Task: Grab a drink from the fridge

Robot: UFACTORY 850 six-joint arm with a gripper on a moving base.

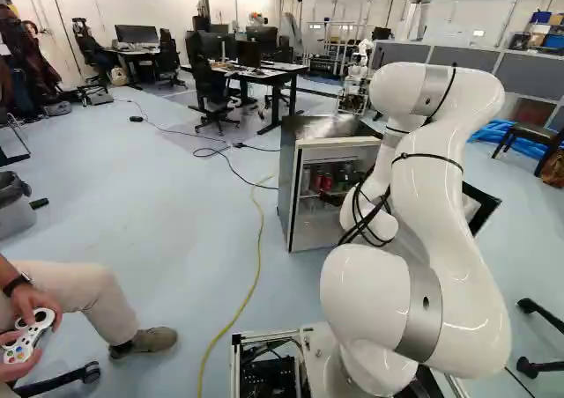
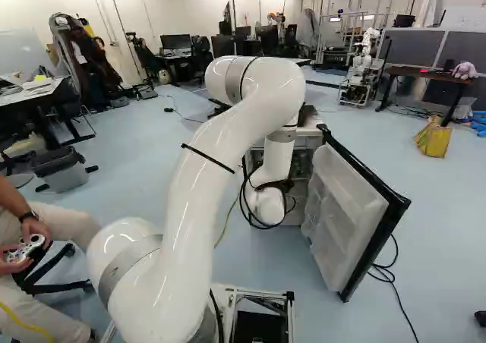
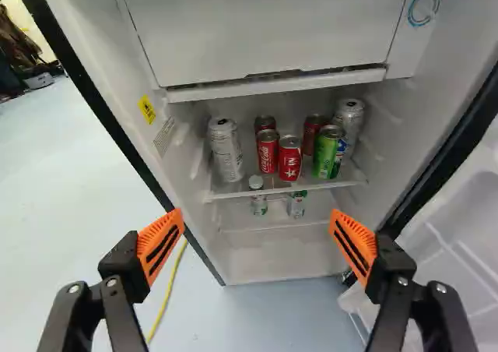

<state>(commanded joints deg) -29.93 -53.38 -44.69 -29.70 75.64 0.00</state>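
Note:
The small fridge stands with its door swung out. On the upper shelf in the wrist view are a tall white can, red cans, a red can with a star, a green can and a silver can. A small bottle and another can sit lower. My gripper is open and empty, outside the fridge and facing its interior, its fingers wide apart. The base views hide it behind my wrist.
A freezer compartment fills the fridge's top. The black-edged door juts toward my base on the right. A yellow cable runs along the floor. A seated person with a controller is at the left. Another robot stands behind.

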